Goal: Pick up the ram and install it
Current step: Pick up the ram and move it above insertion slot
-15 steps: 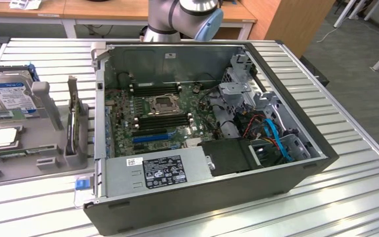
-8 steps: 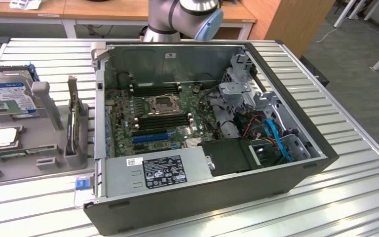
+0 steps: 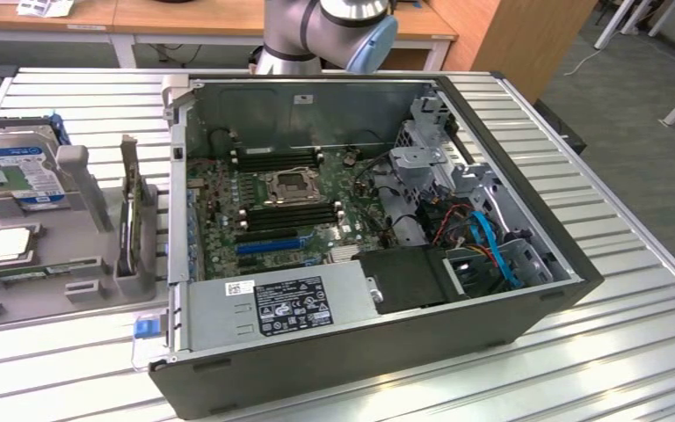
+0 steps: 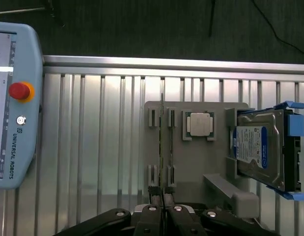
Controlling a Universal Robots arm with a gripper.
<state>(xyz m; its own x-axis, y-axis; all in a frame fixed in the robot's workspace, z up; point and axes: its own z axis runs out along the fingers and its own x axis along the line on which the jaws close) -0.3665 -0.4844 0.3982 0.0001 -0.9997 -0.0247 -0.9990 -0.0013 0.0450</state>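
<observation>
The ram [image 3: 138,220] is a thin green board standing on its long edge in grey holders on the fixture tray [image 3: 68,308], at the exterior view's left. In the wrist view the ram [image 4: 163,142] shows edge-on as a narrow line across the tray [image 4: 201,169]. My gripper [image 4: 163,209] hangs well above it, in line with the stick, its fingers [image 4: 152,212] pressed together with nothing between them. The open computer case [image 3: 526,325] lies on the slatted table, and its motherboard [image 3: 279,198] shows black memory slots [image 3: 293,215] on both sides of the processor socket.
On the same tray sit a silver hard drive with a blue label [image 3: 18,163] [image 4: 257,147] and a square processor chip [image 3: 7,243] [image 4: 199,123]. A teach pendant [image 4: 14,98] lies on the table's slats. The arm's base [image 3: 314,26] rises behind the case.
</observation>
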